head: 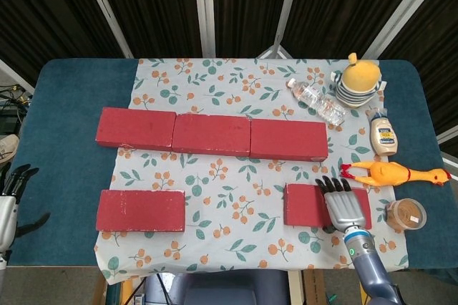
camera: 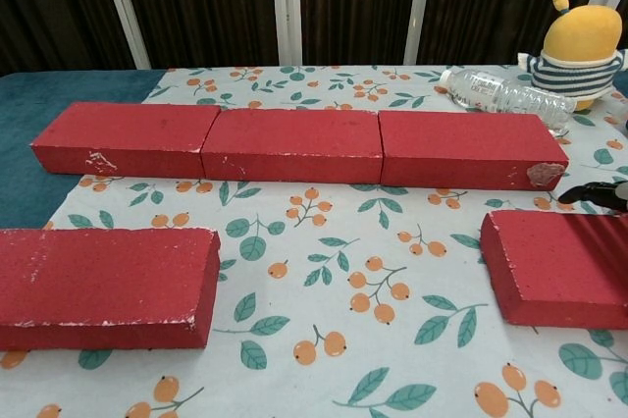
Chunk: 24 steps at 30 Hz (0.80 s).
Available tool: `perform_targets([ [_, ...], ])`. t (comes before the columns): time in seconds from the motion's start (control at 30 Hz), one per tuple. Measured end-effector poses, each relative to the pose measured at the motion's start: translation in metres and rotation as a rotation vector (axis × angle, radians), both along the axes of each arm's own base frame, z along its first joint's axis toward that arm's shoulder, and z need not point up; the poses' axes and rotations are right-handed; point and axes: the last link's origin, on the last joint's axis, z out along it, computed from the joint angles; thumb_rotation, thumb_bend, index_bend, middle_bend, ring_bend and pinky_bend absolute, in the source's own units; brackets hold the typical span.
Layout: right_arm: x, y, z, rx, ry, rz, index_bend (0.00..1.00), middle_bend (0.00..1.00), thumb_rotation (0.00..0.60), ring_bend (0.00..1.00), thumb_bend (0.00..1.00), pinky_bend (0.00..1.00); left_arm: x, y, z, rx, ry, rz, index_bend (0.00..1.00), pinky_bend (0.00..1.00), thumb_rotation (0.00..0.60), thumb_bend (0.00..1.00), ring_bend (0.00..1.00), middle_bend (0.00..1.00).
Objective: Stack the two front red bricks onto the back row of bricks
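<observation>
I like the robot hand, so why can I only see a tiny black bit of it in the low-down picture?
Chest view: the frame's right edge crops the right hand to dark fingertips. Head view: the whole right hand shows sharply above the front right brick.

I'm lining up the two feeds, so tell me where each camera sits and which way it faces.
Head view: high above the near table edge, looking steeply down; shows the right hand over the front right brick and the left hand at the frame's left edge.
Chest view: low at the near edge, looking across the table toward the dark curtains; only right fingertips show.
Shared: back row, front bricks, bottle, plush toy.
</observation>
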Motion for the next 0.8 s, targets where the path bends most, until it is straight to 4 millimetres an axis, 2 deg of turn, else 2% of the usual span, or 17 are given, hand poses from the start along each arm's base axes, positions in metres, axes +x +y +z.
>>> perform_targets([
  [0.13, 0.001, -0.001, -0.002, 0.016, 0.021, 0.012, 0.00, 0.14, 0.600, 0.00, 0.06, 0.00, 0.001, 0.000, -0.001, -0.004, 0.003, -0.004, 0.19, 0.07, 0.600, 0.00, 0.01, 0.13],
  [0.5, 0.005, -0.003, -0.006, 0.034, 0.052, 0.038, 0.16, 0.20, 0.600, 0.00, 0.06, 0.00, 0.001, 0.000, -0.001, -0.006, 0.004, -0.004, 0.19, 0.07, 0.600, 0.00, 0.01, 0.13],
  [0.6, 0.008, -0.004, -0.004, 0.031, 0.049, 0.047, 0.20, 0.21, 0.600, 0.00, 0.06, 0.00, 0.001, 0.001, -0.001, -0.010, 0.005, -0.005, 0.19, 0.07, 0.600, 0.00, 0.01, 0.13],
  [0.8, 0.018, -0.009, 0.005, 0.008, 0.027, 0.069, 0.21, 0.21, 0.600, 0.00, 0.06, 0.00, 0.000, 0.001, -0.002, -0.014, 0.005, -0.004, 0.19, 0.07, 0.600, 0.00, 0.01, 0.13],
])
